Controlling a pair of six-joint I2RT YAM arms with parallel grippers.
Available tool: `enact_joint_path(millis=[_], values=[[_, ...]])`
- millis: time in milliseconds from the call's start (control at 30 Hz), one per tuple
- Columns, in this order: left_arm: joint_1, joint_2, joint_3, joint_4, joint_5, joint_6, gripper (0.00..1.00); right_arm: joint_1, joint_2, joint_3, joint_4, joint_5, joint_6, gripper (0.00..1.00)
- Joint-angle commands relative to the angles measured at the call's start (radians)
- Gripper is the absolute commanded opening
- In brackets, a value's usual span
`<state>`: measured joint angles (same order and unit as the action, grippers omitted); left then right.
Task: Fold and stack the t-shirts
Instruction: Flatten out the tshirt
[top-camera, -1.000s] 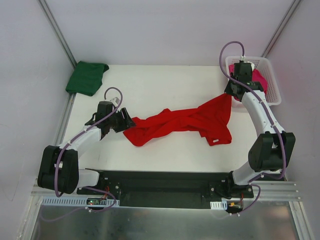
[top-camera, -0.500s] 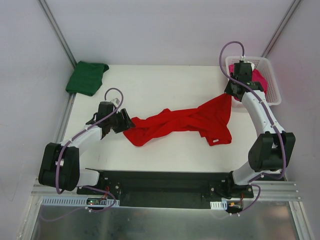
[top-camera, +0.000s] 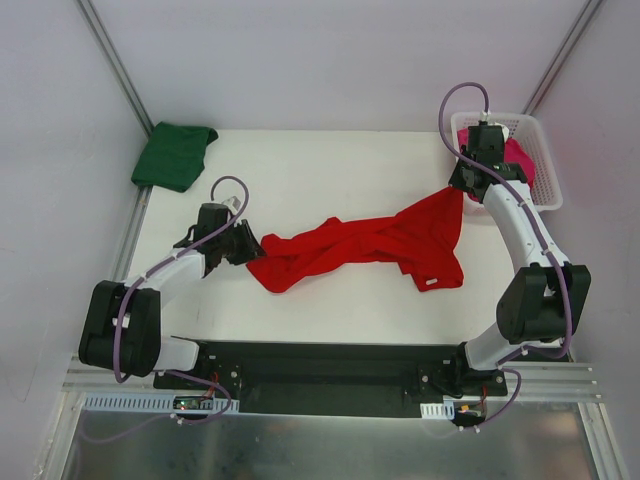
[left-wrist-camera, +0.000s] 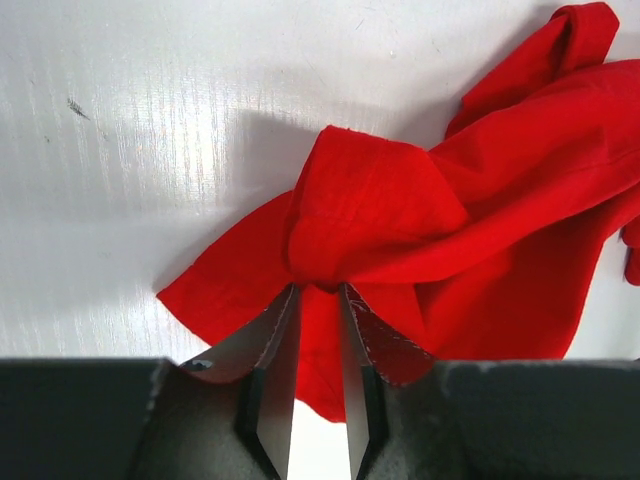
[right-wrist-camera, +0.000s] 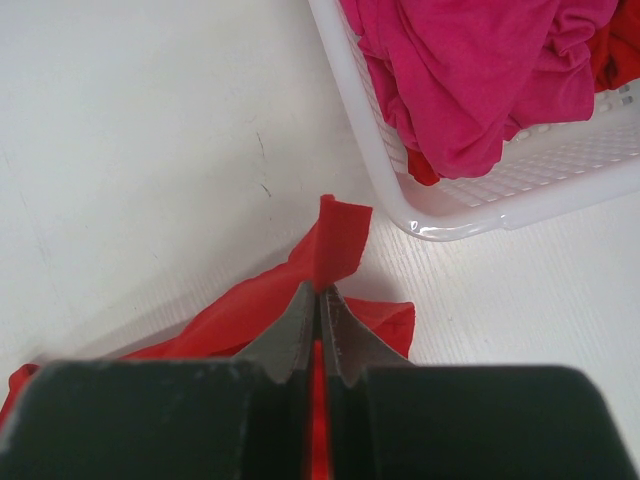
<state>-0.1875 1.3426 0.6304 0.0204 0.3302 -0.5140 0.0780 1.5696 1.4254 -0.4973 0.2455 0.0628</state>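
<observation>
Top external view, set against the earlier frames: the left gripper (top-camera: 250, 246) has dropped a little at the left end of the red shirt (top-camera: 370, 240), and its elbow has shifted with it. The right arm and all the cloth lie as they did. In the left wrist view the fingers (left-wrist-camera: 272, 340), wider a moment ago, now sit close together and are still closing on a bunched fold of red cloth between their tips.

The right gripper (top-camera: 464, 189), at the upper right of the frame, holds the shirt's far right corner. In the right wrist view its fingers (right-wrist-camera: 292, 325) are pressed together on a red flap that stands up between the tips, just beside the basket (right-wrist-camera: 440, 222).

The red shirt runs across the middle of the frame from lower left to upper right. It is twisted like a rope in the middle and broader and looser at the right end. The green shirt (top-camera: 172, 155) lies folded at the upper left corner of the table (top-camera: 320, 165), well apart from the red one. The pink shirt (top-camera: 518, 155) sits crumpled in the white lattice basket at the upper right, with a bit of red cloth showing beneath it.

At the bottom of the frame, the arms stand on a black base plate (top-camera: 330, 365). The table is white and lightly scuffed. Pale walls (top-camera: 330, 60) close it in, with a metal post (top-camera: 110, 60) slanting in each upper corner.
</observation>
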Motion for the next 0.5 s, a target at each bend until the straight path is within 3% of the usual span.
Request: enact_joint_path(millis=[0,167,200,300,333,367,467], values=[[0.013,0.015,0.025,0.029,-0.011,0.011,0.19,-0.006,-0.019,-0.002,0.031,-0.003,0.005,0.02],[0.011,0.018,0.026,0.033,-0.011,0.012,0.11,-0.006,-0.016,0.001,0.031,-0.006,0.005,0.02],[0.011,0.018,0.026,0.033,-0.013,0.014,0.05,-0.006,-0.014,0.001,0.032,-0.008,0.003,0.02],[0.011,0.015,0.026,0.033,-0.011,0.015,0.03,-0.006,-0.014,0.001,0.032,-0.009,0.006,0.02],[0.011,0.015,0.025,0.033,-0.013,0.017,0.08,-0.006,-0.013,0.001,0.032,-0.011,0.006,0.02],[0.013,0.012,0.023,0.033,-0.013,0.017,0.18,-0.006,-0.013,0.001,0.032,-0.011,0.006,0.02],[0.013,0.003,0.020,0.033,-0.020,0.019,0.32,-0.006,-0.011,0.001,0.032,-0.011,0.006,0.02]])
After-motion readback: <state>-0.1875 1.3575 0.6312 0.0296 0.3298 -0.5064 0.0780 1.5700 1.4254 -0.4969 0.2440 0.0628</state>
